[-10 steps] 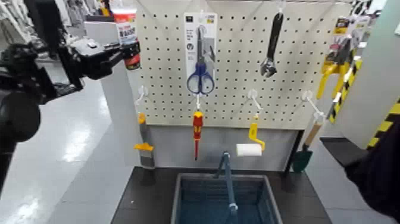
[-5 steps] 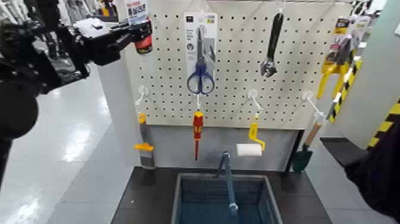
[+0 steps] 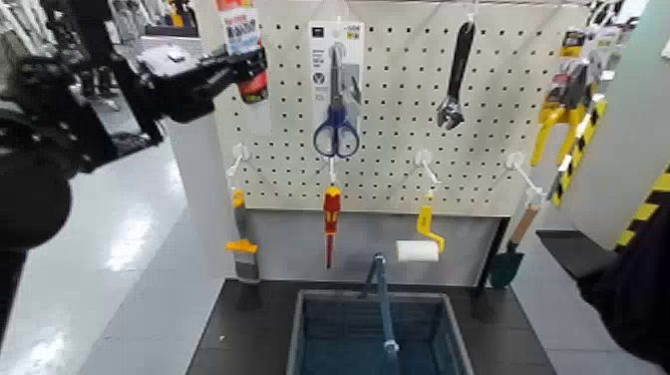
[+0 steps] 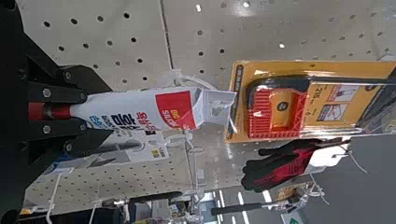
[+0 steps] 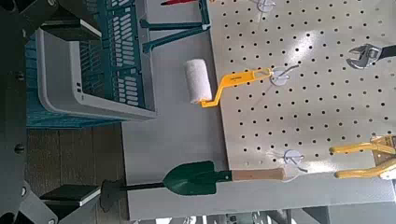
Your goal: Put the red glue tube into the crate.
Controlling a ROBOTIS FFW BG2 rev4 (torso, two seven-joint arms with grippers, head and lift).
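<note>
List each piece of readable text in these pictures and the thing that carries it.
Red glue tube, held by the left gripper: printed label, too blurred to read.
Scissors pack: print too small.
Orange card pack: print illegible.
No text reads clearly.

Glue tube (image 4: pixel 149 110): dark and white lettering printed along its white body and red band, too blurred to read. Scissors pack (image 3: pixel 336 60) on pegboard: small print, unreadable. Orange blister card (image 4: pixel 308 103): nothing legible either.
</note>
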